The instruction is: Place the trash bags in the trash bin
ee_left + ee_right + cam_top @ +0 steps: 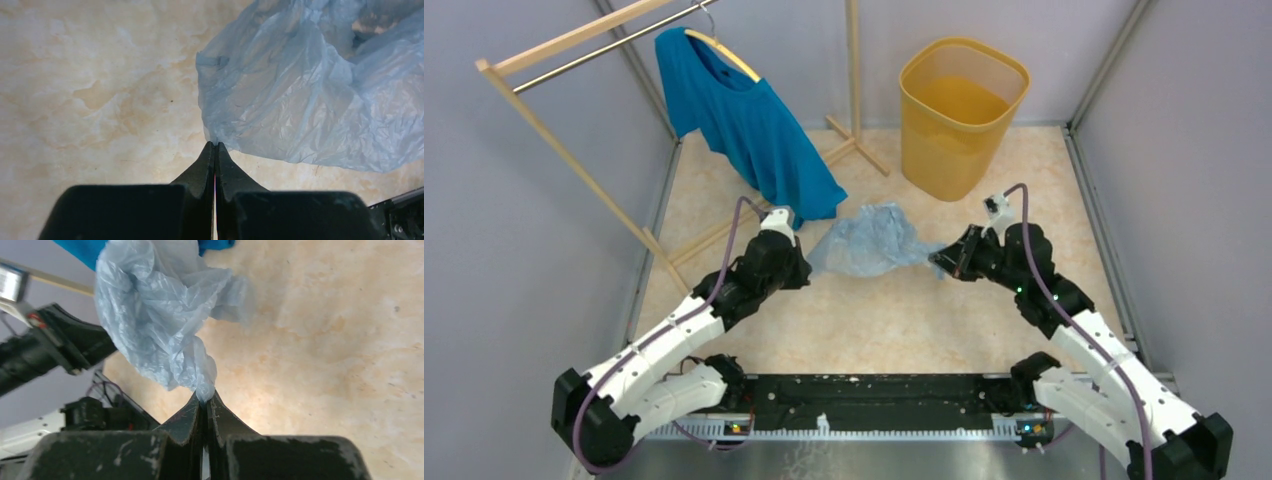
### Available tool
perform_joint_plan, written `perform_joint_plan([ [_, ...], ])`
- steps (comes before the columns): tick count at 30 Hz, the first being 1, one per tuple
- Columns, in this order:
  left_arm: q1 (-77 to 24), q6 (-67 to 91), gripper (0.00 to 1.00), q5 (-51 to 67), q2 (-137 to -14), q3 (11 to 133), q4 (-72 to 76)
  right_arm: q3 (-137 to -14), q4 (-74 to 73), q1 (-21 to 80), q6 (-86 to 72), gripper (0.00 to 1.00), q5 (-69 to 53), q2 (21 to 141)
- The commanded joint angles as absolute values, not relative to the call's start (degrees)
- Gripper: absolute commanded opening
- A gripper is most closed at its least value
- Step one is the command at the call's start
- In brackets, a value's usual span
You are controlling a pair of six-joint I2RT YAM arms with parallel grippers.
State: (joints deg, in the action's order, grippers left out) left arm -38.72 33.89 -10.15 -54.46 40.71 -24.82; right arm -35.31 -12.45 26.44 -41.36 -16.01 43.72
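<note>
The trash bag (874, 240), a crumpled pale blue film, hangs above the marbled floor between both arms. My left gripper (807, 268) is at its left edge. In the left wrist view its fingertips (215, 145) are pressed together on the lower left corner of the bag (300, 90). My right gripper (936, 262) is at the bag's right end. The right wrist view shows it (204, 397) shut on a bunched twist of the film (150, 315). The yellow trash bin (949, 160) stands upright at the back, behind the right gripper, its mouth facing up.
A teal T-shirt (749, 120) hangs from a wooden clothes rack (574, 40) at the back left, its hem just behind the bag. The rack's foot (859, 150) lies beside the bin. Grey walls close in on both sides.
</note>
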Motion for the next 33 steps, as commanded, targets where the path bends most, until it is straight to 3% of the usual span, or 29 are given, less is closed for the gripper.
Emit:
perform_joint_plan([
  [1,-38.67,34.73,0.00,-15.34,-51.71,40.86,-24.98,-38.07,-21.01,26.06,-29.99,0.00,-14.24,45.33],
  [8,-38.67,30.82,0.00,-12.00,-52.13,43.69,-23.70,-41.20,-30.14,26.34,-24.04,0.00,-7.45,46.28],
  [9,-38.69,29.29,0.00,-11.84,-52.12,43.86,-23.33,-41.70,-31.55,26.63,-23.52,0.04,-4.99,45.79],
  [14,-38.67,28.35,0.00,-12.24,-56.13,47.63,-24.04,-43.56,-29.98,33.24,-24.09,0.44,-5.65,46.71],
  [18,-38.61,30.31,0.00,-13.43,-60.38,52.38,-27.86,-49.43,-34.37,48.93,-21.08,0.71,11.99,54.70],
  [22,-38.51,31.82,0.00,-15.22,-63.09,56.57,-32.47,-56.57,-38.39,62.70,-16.95,0.80,28.91,67.26],
  [25,-38.28,31.99,0.00,-16.00,-63.86,58.79,-35.17,-58.47,-37.17,69.14,-12.69,0.83,34.85,72.89],
  [30,-37.77,30.98,0.00,-14.47,-62.91,59.94,-36.39,-51.08,-22.09,70.21,-6.09,0.91,39.15,75.05],
  [33,-37.54,29.84,0.00,-11.97,-61.76,59.29,-35.30,-44.32,-7.10,64.60,-5.45,0.93,31.45,72.73],
])
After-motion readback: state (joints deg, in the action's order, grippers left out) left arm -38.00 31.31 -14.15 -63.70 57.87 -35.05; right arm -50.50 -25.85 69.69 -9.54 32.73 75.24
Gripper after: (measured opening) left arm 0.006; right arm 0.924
